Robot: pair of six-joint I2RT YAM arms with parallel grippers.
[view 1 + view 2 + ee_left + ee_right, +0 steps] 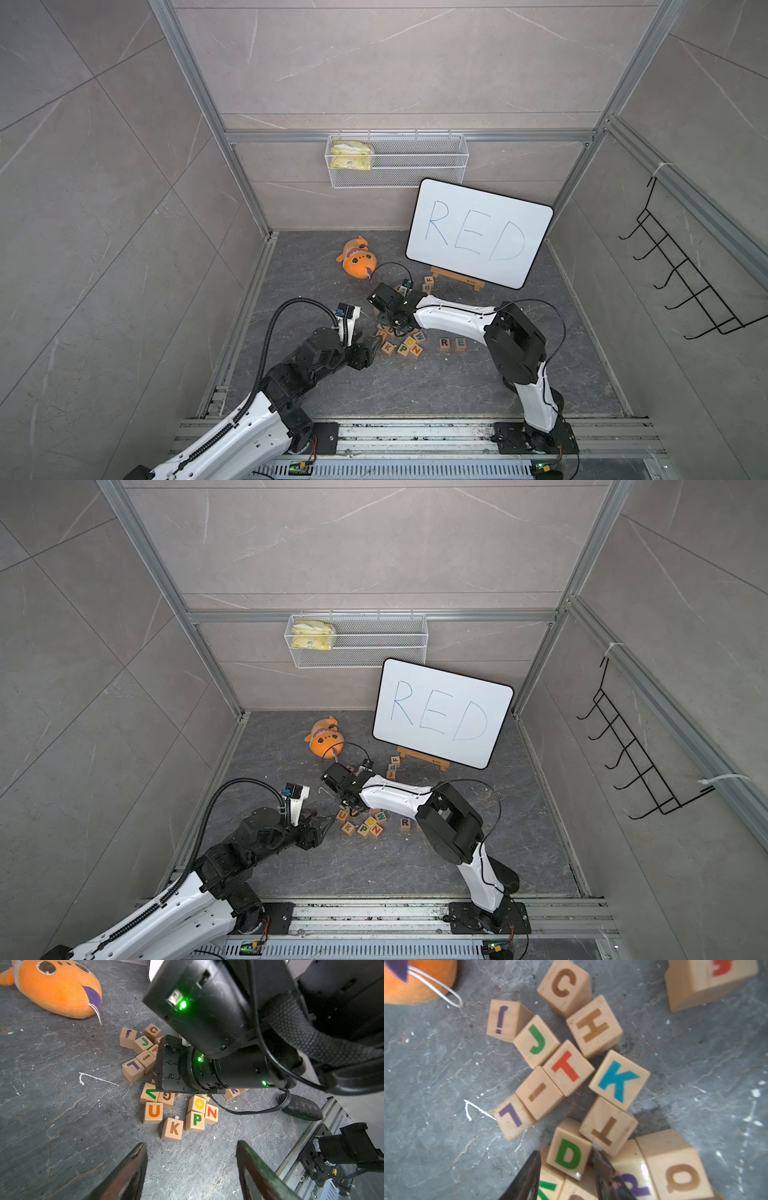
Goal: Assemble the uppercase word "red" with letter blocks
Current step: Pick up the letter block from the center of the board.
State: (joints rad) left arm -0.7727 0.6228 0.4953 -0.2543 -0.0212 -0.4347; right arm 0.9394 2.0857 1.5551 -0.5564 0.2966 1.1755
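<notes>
Jaws of the right gripper [565, 1150] straddle the green D block [568, 1154] in the pile of other letter blocks [153, 1112]; a firm grasp cannot be confirmed. Jaws of the left gripper [191, 1142] stand apart and empty, near that pile. The R block [444, 343] and E block [460, 343] sit side by side on the dark stone-patterned tabletop [374, 386], within grey-tiled walls [124, 208]. The right arm [449, 316] reaches level across the tabletop, wrist bent down.

The R block [444, 343] and E block [460, 343] lie side by side, right of the block heap [409, 345]; the plush toy [357, 262] lies behind it.
</notes>
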